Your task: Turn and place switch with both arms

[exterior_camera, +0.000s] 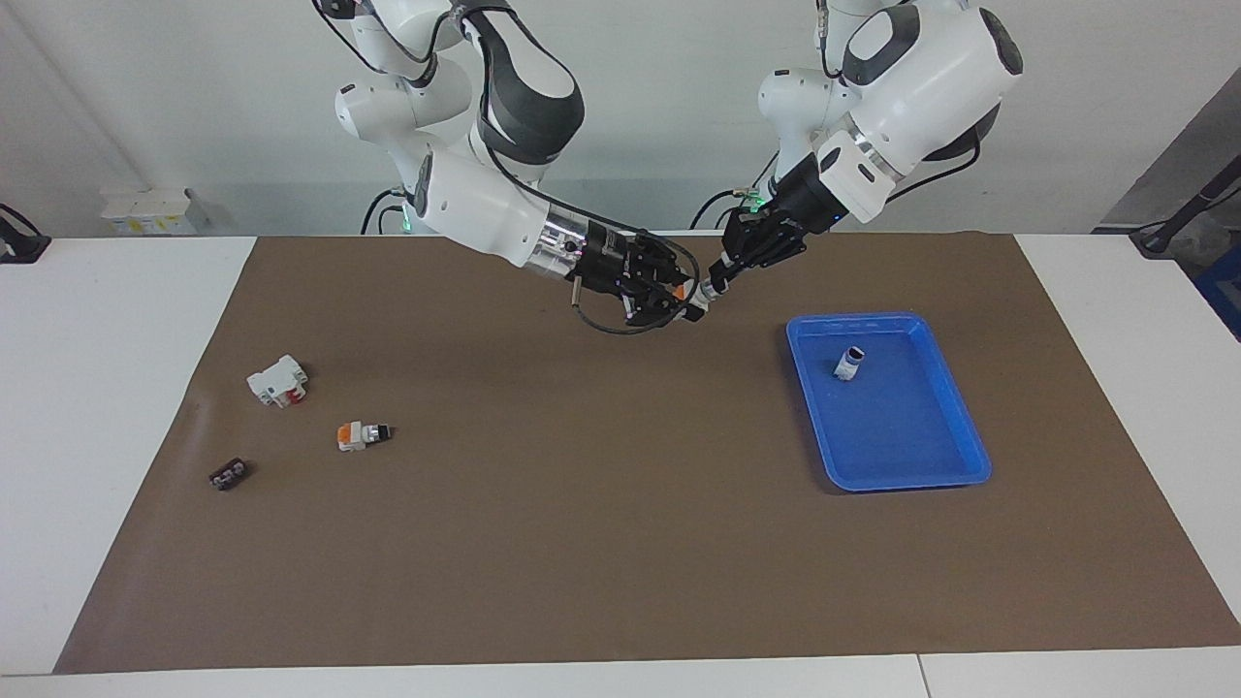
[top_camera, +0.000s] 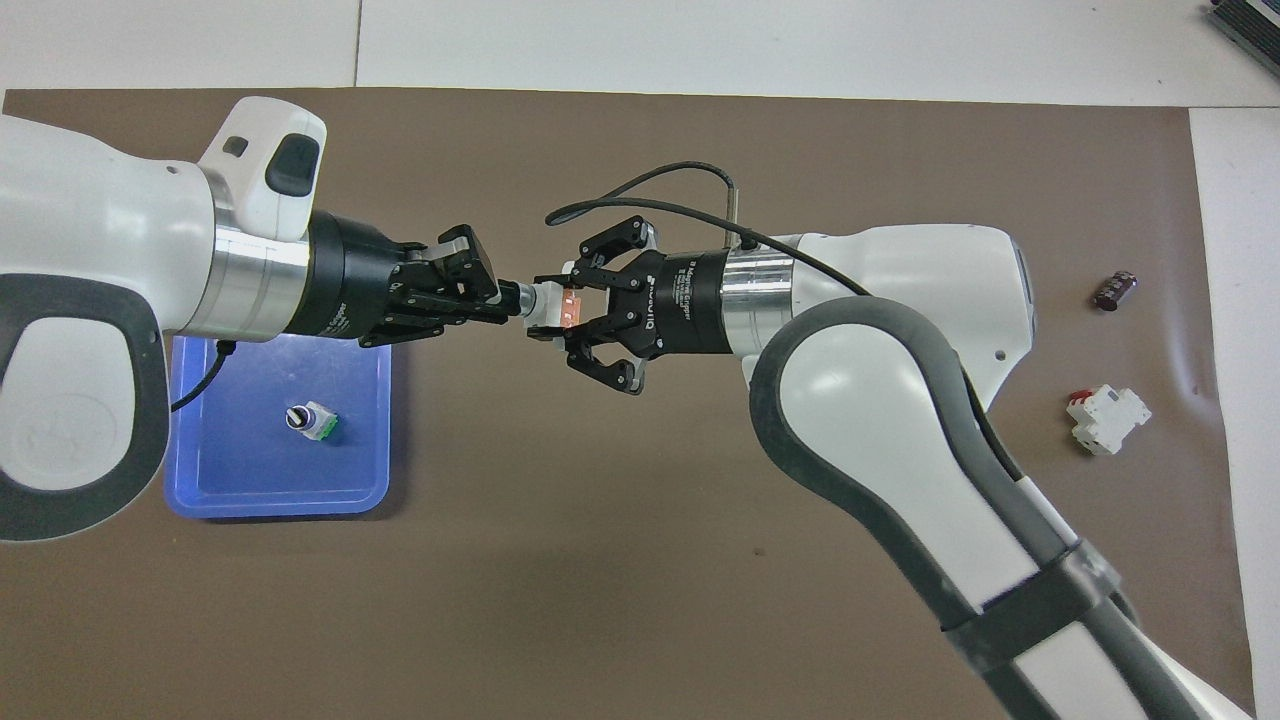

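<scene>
Looking at the middle of the surface, you see the switch (top_camera: pixel 549 305) held in the air over the brown mat (exterior_camera: pixel 601 543), between both grippers. Your left gripper (top_camera: pixel 512 297) has its fingers pinched shut on the switch's black tip, while your right gripper (top_camera: pixel 562 306) has its fingers closed on the white and orange body. Toward the left arm's end of the mat lies a blue tray (exterior_camera: pixel 955 427) with a small part (exterior_camera: pixel 850 364) in it. Toward the right arm's end you find a second switch (exterior_camera: pixel 363 435), a white block (exterior_camera: pixel 277 380) and a small black cylinder (exterior_camera: pixel 228 474), all apart from one another.
</scene>
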You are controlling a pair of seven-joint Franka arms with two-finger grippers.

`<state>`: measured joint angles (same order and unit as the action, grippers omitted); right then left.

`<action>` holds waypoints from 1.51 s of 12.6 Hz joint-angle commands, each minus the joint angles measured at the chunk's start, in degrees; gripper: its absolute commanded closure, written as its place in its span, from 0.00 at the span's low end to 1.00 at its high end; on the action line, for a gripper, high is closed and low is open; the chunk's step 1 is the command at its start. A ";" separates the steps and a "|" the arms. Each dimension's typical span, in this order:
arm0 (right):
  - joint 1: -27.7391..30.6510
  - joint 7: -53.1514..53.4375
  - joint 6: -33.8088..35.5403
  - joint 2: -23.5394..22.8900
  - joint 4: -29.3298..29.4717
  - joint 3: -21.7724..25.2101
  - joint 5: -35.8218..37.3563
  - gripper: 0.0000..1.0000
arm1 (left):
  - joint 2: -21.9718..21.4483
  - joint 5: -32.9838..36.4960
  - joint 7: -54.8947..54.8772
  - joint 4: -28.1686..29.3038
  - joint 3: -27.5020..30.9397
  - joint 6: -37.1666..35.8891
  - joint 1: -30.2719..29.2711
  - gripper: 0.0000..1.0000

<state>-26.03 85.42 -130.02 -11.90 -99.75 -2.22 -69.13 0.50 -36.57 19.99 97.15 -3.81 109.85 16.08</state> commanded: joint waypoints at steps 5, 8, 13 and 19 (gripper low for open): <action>-0.16 0.53 -0.50 -0.14 0.70 -0.25 -0.39 1.00 | -0.86 7.83 -22.43 1.37 0.55 2.20 0.09 1.00; -0.16 0.53 -0.50 -0.05 0.70 -0.33 -0.39 1.00 | -0.94 7.83 -29.38 1.20 0.47 2.21 0.36 1.00; -0.16 0.53 -0.50 -0.05 0.70 -0.33 -0.39 1.00 | -1.29 8.01 -46.44 1.37 0.82 2.03 -0.08 1.00; -0.16 0.44 -0.50 0.13 0.26 -0.25 -0.39 1.00 | -1.30 8.01 -51.42 1.37 0.64 1.94 0.27 1.00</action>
<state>-26.55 85.43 -130.95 -12.74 -98.92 -2.49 -69.14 0.04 -31.36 -27.02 97.15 -4.02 110.19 16.20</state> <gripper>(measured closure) 0.590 0.903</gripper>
